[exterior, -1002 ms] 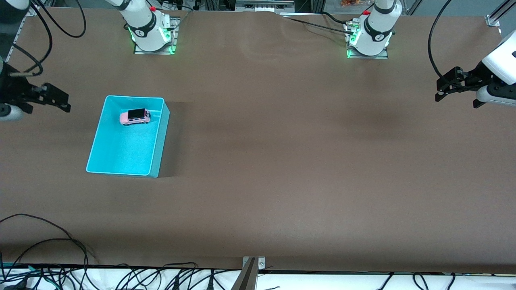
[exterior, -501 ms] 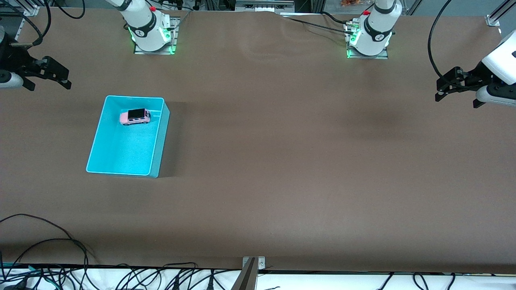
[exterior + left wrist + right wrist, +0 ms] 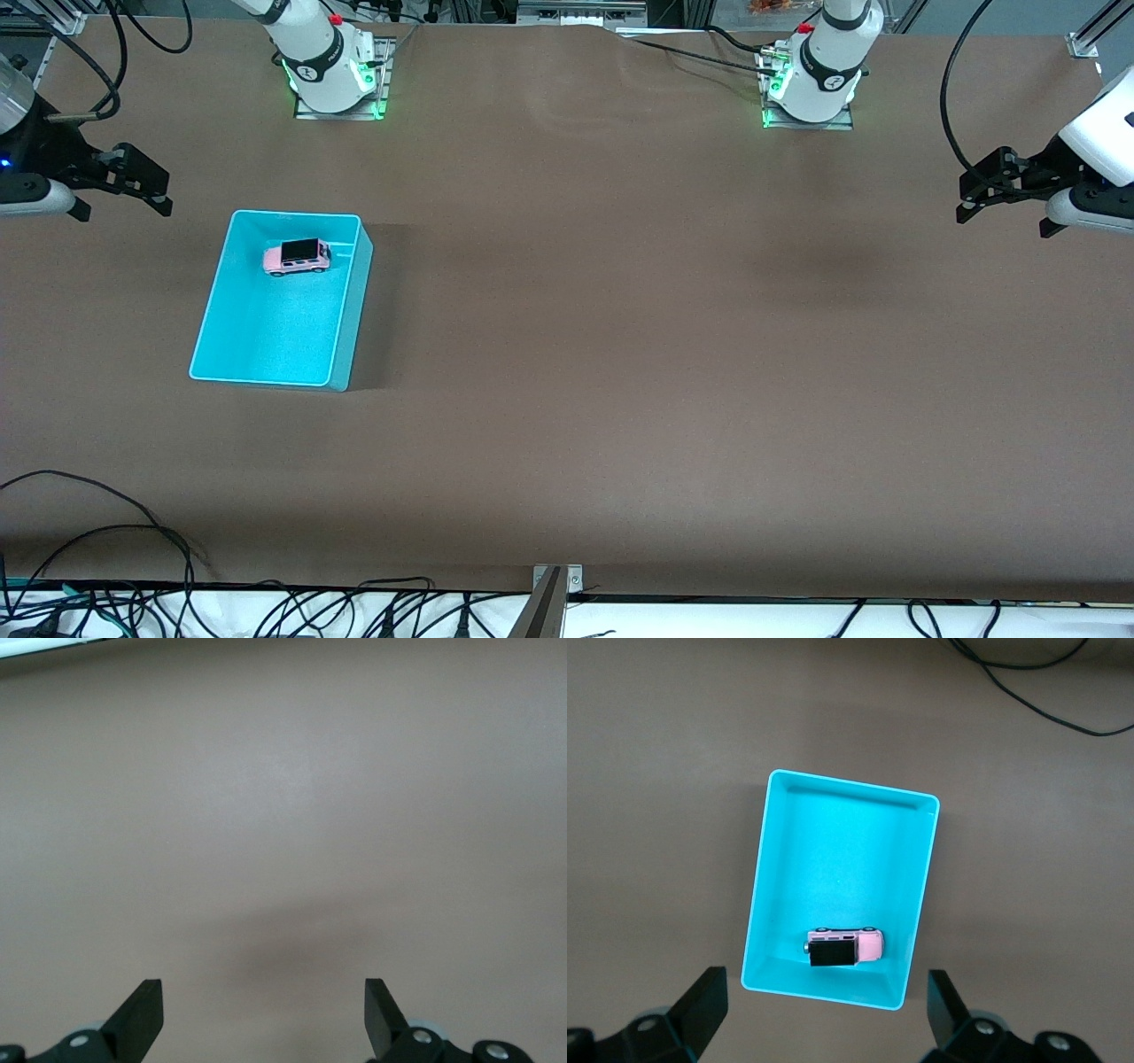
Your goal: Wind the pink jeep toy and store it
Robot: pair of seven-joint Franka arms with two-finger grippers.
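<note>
Jeep's in the bin: pink jeep toy [image 3: 297,257] sits on its wheels inside the cyan bin [image 3: 266,350], at the end farther from the front cam, near the wall. Right gripper [image 3: 146,188] hangs over bare desk [image 3: 620,354] beside the bin, jaws wide, holding nothing. Left gripper [image 3: 974,197] waits over its own end of the desk, jaws wide & empty too.
</note>
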